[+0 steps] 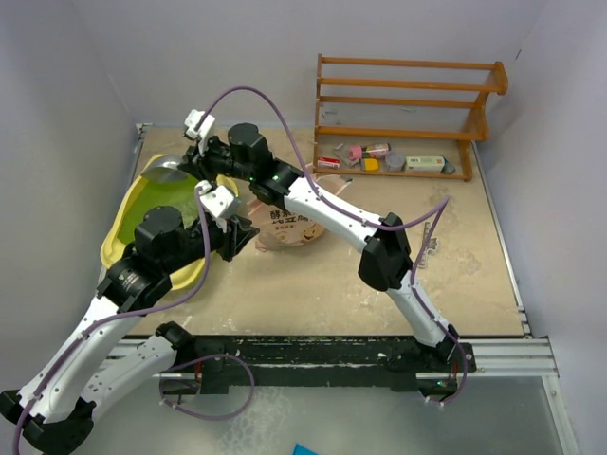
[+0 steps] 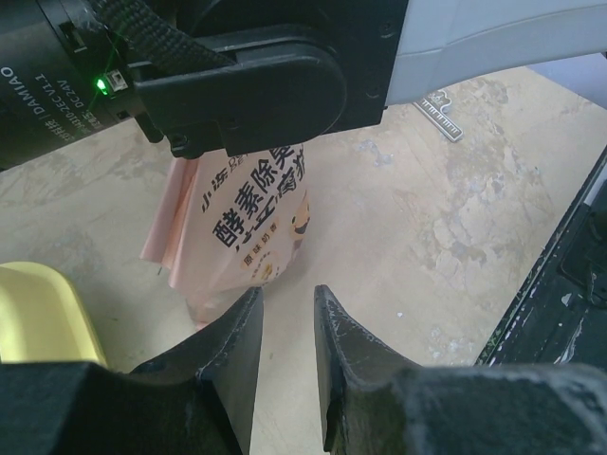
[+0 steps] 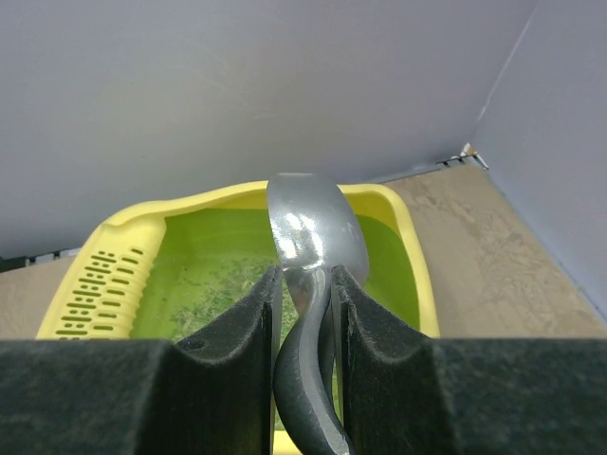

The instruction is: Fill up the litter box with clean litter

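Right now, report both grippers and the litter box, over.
Right gripper shut on scoop, over litter box. Left gripper open, empty, bag ahead. Some clean litter in box. Right arm crosses above bag.

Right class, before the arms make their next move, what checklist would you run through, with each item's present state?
1. Right claw shut on the scoop: ok.
2. Scoop above the litter box: ok.
3. Box full of litter: not ok, thin scatter only.
4. Left claw open, empty, apart from the bag: ok.
5. Bag mouth open: cannot tell.
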`<state>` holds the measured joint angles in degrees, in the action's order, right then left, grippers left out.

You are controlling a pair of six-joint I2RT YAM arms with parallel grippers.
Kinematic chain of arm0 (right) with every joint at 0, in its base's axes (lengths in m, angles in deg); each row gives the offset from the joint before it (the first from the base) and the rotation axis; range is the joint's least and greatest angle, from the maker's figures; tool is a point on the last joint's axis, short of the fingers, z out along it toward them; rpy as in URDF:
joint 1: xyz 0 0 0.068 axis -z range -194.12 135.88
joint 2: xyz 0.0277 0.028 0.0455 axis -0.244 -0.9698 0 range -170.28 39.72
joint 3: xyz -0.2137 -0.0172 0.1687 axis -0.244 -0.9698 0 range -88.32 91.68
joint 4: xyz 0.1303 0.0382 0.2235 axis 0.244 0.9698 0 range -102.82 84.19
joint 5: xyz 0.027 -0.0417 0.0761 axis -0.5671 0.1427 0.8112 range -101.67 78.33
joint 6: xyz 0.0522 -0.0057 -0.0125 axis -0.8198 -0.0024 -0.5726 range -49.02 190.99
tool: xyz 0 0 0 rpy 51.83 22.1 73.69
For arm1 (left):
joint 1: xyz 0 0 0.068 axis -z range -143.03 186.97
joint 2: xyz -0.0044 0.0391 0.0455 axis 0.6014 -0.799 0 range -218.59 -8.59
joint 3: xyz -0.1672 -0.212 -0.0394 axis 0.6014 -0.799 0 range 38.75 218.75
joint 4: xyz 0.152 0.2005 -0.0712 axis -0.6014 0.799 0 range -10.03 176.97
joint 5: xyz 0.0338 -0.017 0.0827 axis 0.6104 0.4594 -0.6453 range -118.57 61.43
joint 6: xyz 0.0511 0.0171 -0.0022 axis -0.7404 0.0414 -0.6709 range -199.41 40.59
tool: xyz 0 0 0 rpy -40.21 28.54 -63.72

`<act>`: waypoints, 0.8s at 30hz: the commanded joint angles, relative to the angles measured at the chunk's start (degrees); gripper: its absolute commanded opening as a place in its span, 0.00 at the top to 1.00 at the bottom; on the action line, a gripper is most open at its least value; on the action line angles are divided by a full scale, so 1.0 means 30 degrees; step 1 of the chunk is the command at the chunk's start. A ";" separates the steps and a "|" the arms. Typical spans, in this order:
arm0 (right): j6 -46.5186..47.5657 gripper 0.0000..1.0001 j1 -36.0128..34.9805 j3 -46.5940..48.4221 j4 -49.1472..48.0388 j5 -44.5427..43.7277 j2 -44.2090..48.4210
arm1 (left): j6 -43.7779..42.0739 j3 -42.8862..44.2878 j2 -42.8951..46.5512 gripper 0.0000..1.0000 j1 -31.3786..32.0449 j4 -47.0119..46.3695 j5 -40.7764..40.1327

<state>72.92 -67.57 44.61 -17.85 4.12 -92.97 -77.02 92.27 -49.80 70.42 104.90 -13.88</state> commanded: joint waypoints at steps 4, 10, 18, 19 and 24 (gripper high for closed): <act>0.1309 1.00 0.0293 -0.0684 -0.1601 -0.1264 0.1934 | 0.0198 -0.0012 0.0318 0.68 0.0038 -0.0547 -0.0233; 0.1422 1.00 0.0323 -0.1893 -0.2512 -0.1331 0.3010 | 0.0162 0.0156 0.0324 0.66 0.0041 -0.0346 -0.0366; 0.0388 1.00 0.1272 -0.4523 -0.2605 -0.2150 0.6598 | -0.0061 0.0788 -0.0035 0.65 0.0031 -0.0151 -0.0506; 0.0294 1.00 0.1448 -0.5039 -0.2665 -0.2432 0.7187 | -0.0080 0.0855 -0.0066 0.65 0.0040 -0.0156 -0.0512; 0.0255 1.00 0.2720 -0.7470 -0.1906 -0.4810 1.0769 | -0.0238 0.1410 -0.0409 0.65 0.0033 -0.0243 -0.0533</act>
<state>74.38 -62.90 25.18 -19.14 -3.18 -71.00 -77.06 92.86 -50.63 70.42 105.47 -14.92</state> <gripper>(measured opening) 0.266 0.345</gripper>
